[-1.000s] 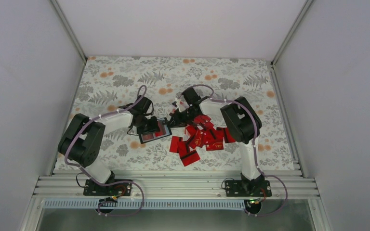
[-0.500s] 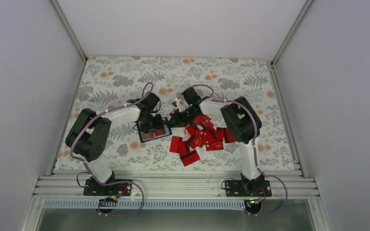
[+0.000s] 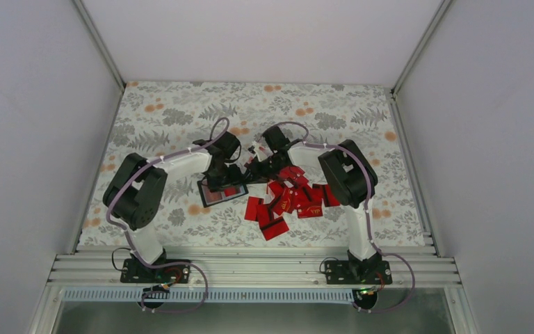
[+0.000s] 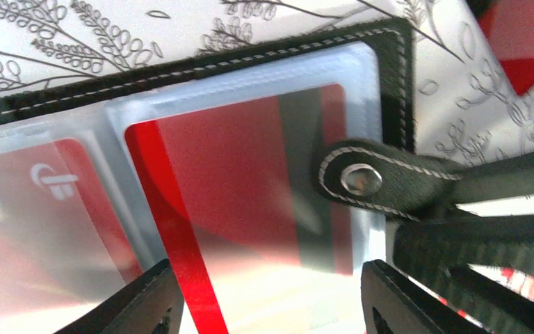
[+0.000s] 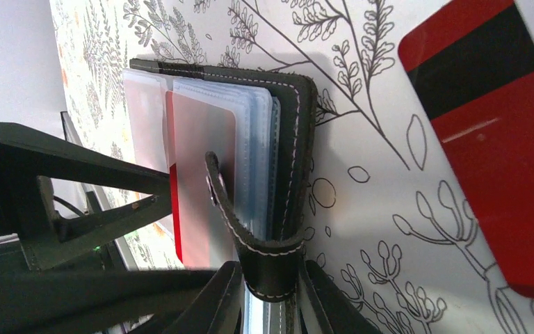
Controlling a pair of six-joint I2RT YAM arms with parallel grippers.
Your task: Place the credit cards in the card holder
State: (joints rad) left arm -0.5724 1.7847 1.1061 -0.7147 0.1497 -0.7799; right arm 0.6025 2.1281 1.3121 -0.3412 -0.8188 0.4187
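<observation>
1. Now the card holder (image 3: 215, 196) lies opened flat on the desk (image 3: 167, 118), clear pockets upward. Two pockets already show red credit cards (image 4: 250, 181) behind the plastic.
2. At the holder's outer edge, the right gripper (image 5: 270, 268) has its fingers clenched on the snap tab (image 4: 361, 179), keeping that flap pulled open.
3. Directly over the holder hangs the left gripper (image 4: 271, 268), fingers spread and grasping nothing. A red card edge (image 4: 181, 264) slants beneath them, seemingly only half-seated in its pocket, though glare blurs this.
4. Step in hand, as I judge it: seating a card. Next, that card wants pressing fully home. Then another must be fetched from the loose pile (image 3: 288, 198) just beside the holder on the right arm's side, with the tab kept pinned.
5. Writing: the card in the holder's neighbouring pocket bears a white emblem (image 4: 49, 182), no legible letters. Gold marks on the pile read "VIP". The black-striped card (image 5: 487, 139) near the holder shows no text.
</observation>
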